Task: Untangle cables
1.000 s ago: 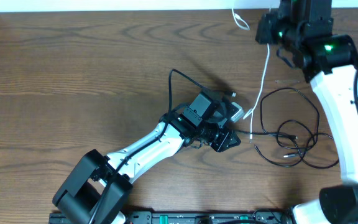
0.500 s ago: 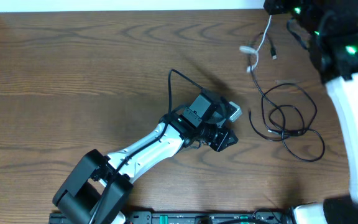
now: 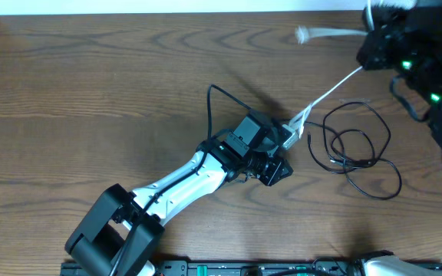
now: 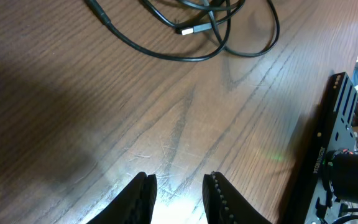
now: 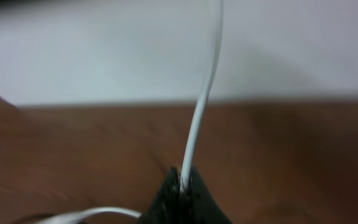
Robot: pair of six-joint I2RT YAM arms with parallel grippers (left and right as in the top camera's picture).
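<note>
The white cable (image 3: 330,90) runs in a straight slanted line from my right gripper (image 3: 365,63) at the far right down to a spot beside my left gripper (image 3: 286,142). Another stretch of it (image 3: 332,32) shows near the far edge. The right wrist view has my right gripper (image 5: 182,183) shut on the white cable (image 5: 204,93), which rises from the jaw tips. The black cable (image 3: 355,153) lies in loose loops on the table, right of the left gripper. My left gripper (image 4: 179,180) hovers low over bare wood, open and empty, with the black cable (image 4: 185,50) and its plug ahead.
A thick black arm wire (image 3: 212,107) loops up behind the left wrist. A black equipment rail (image 4: 331,143) borders the table's near side, and it also shows in the overhead view (image 3: 244,268). A white wall (image 5: 166,43) rises past the far edge.
My right gripper has swung up and right with the white cable, drawing it clear of the black cable. The black loops shifted and bunched tighter. The left arm has not moved.
</note>
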